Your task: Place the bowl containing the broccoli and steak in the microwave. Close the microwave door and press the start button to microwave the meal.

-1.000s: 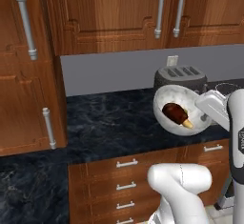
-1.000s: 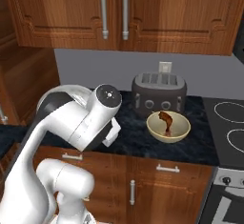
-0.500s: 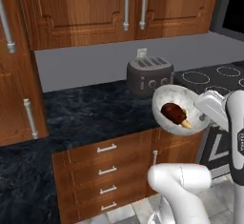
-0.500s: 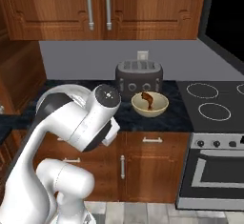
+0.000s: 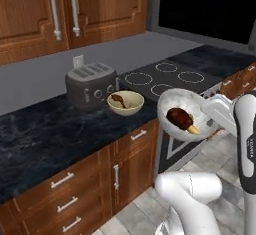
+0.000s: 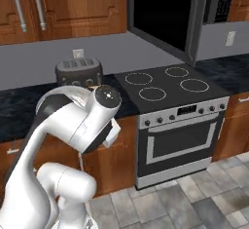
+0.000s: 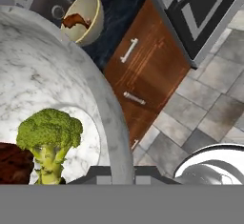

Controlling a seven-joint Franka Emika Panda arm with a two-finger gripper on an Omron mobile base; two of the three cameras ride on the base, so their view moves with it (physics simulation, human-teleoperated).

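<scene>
On the far left of the left base view, the dark marbled counter [image 5: 45, 129] runs along under the wooden cabinets, and toward its right end sits the grey toaster [image 5: 91, 84]. Just right of it and a touch nearer rests the tan bowl [image 5: 125, 102] with the brown drumstick [image 5: 118, 99] inside. Right again, and nearer, the white bowl [image 5: 182, 114] hangs in the air off the counter's front edge, in front of the stove, tilted so its inside faces the camera. The steak [image 5: 180, 118] lies in it, dark brown with a pale tan end. The claw [image 5: 216, 113] meets the bowl's right rim, and it grips that rim, though its fingers are hard to make out there. Beyond the bowl lies the black stovetop [image 5: 167, 78] with its four rings, and above it, far right, hangs the microwave's open door, its dark outer face hiding the cavity. In the hand view, the bowl's marbled white wall curves up close, and the broccoli [image 7: 47, 139] stands on the bottom beside the steak's dark edge.
</scene>
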